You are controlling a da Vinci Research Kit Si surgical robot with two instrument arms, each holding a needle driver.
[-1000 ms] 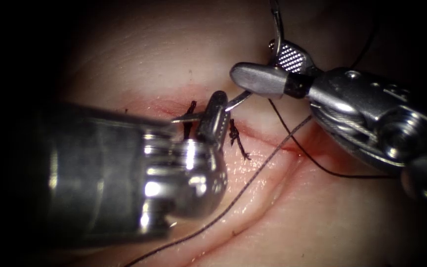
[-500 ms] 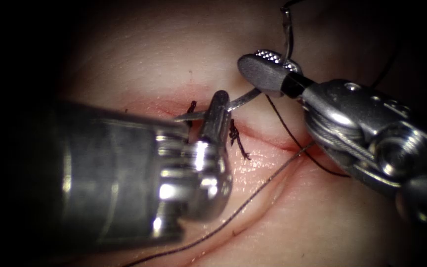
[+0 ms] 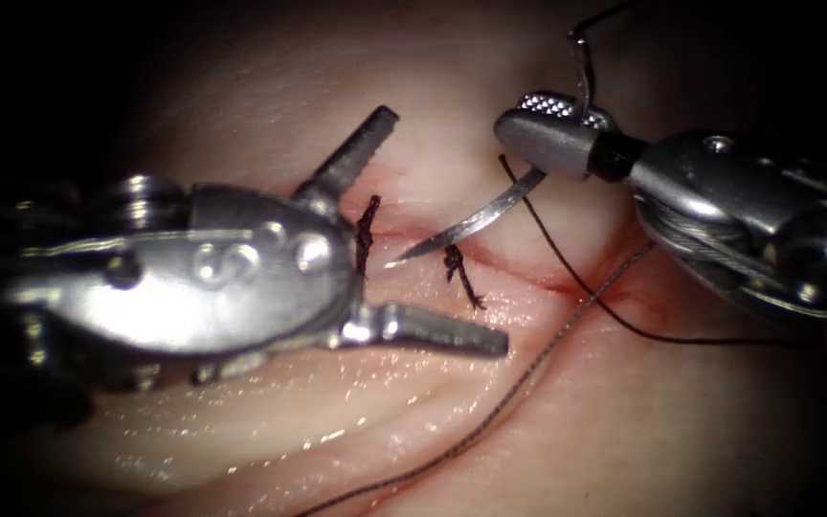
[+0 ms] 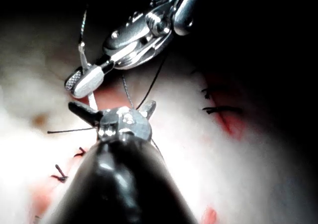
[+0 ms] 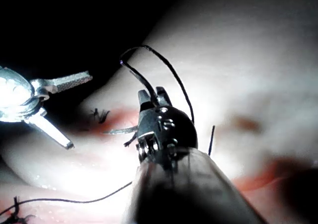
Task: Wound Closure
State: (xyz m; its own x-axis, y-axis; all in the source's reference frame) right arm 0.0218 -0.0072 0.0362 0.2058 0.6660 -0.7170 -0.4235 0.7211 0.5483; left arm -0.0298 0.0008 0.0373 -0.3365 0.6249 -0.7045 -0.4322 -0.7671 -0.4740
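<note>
My right tool (image 3: 528, 123) comes in from the right, shut on the curved needle (image 3: 476, 220) in the back half of its curve. The needle is free of the tissue (image 3: 643, 431), and its tip hangs over the cut (image 3: 538, 280). My left tool (image 3: 447, 228) stands wide open beside that tip and holds nothing. Dark thread (image 3: 567, 258) runs from a loose end down across the cut's right side. In the left wrist view the left tool (image 4: 117, 107) gapes below the right tool (image 4: 84, 82). In the right wrist view the right tool (image 5: 151, 97) clamps the needle (image 5: 119, 130).
Two dark knotted stitches (image 3: 368, 225) (image 3: 458, 270) sit on the cut, between the left tool's jaws. A second strand of thread (image 3: 490, 412) trails toward the front over the tissue. Red fluid (image 3: 643, 302) stains the cut's right end.
The needle passed from left to right: the right tool shut on it, then the left tool let go and opened wide. The needle shifted a little to the right.
</note>
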